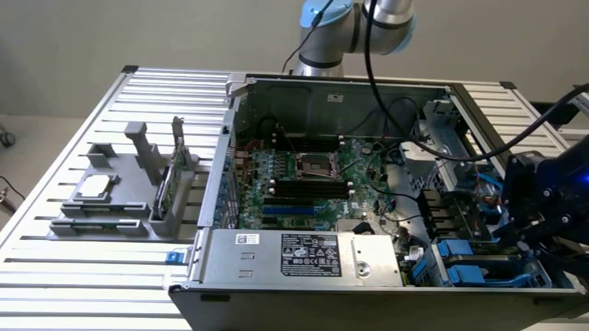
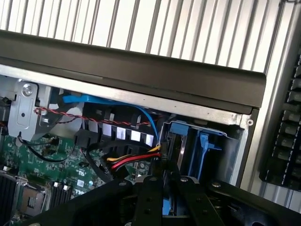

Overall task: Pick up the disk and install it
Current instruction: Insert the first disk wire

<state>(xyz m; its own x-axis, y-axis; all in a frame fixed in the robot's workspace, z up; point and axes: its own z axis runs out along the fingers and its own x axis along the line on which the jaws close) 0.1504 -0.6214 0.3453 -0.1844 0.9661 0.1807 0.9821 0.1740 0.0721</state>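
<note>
First, exterior view. Gripper hangs over the drive bay at the exterior view's lower right, in a corner of the open computer case. Case holds motherboard, power supply and, in the bay, blue carriers. Grey holder at the exterior view's left keeps a square chip and an upright green card.

Next, wrist view. Jaws drawn close on a thin blue-edged slab, probably the disk seen edge-on, facing the bay's blue rails. Risks: the red-yellow wire bundle lies just beside the gripper and could snag. A tilted disk could jam against the rails.
</note>
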